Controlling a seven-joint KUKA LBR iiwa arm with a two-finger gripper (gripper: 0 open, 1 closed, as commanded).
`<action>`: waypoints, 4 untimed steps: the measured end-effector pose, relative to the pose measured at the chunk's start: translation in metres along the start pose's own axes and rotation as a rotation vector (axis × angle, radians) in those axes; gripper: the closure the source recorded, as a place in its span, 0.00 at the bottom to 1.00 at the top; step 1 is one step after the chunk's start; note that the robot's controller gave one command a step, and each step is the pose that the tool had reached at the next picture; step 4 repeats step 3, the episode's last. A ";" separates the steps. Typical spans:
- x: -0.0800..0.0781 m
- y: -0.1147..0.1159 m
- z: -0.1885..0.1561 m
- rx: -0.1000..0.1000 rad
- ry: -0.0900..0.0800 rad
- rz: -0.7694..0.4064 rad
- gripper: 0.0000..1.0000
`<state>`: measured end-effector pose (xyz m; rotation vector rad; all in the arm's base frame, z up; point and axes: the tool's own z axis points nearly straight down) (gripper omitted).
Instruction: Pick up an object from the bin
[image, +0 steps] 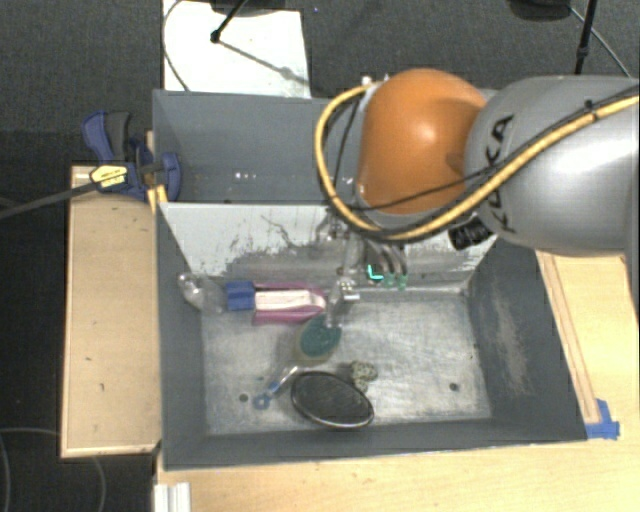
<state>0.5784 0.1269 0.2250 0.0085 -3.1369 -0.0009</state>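
My gripper (340, 300) hangs below the orange cover in the middle of the bin. Its tip comes down to the upper edge of a small teal round thing (320, 343) on the bin floor. Whether it touches that thing I cannot tell. Just left of the gripper lies a clear bottle (275, 301) on its side, with a blue cap and a pink label. A black oval thing (332, 400) lies in front of the teal one, near the bin's front wall.
A small mottled lump (362, 373) sits right of the black oval. A thin grey utensil with a blue end (272, 388) lies to its left. The arm and its cables cover the bin's back right.
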 end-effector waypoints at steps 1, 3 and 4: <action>-0.009 0.025 0.126 -0.007 -0.022 0.079 0.00; -0.008 0.022 0.015 -0.003 -0.014 0.099 1.00; -0.008 0.022 0.015 -0.003 -0.014 0.099 1.00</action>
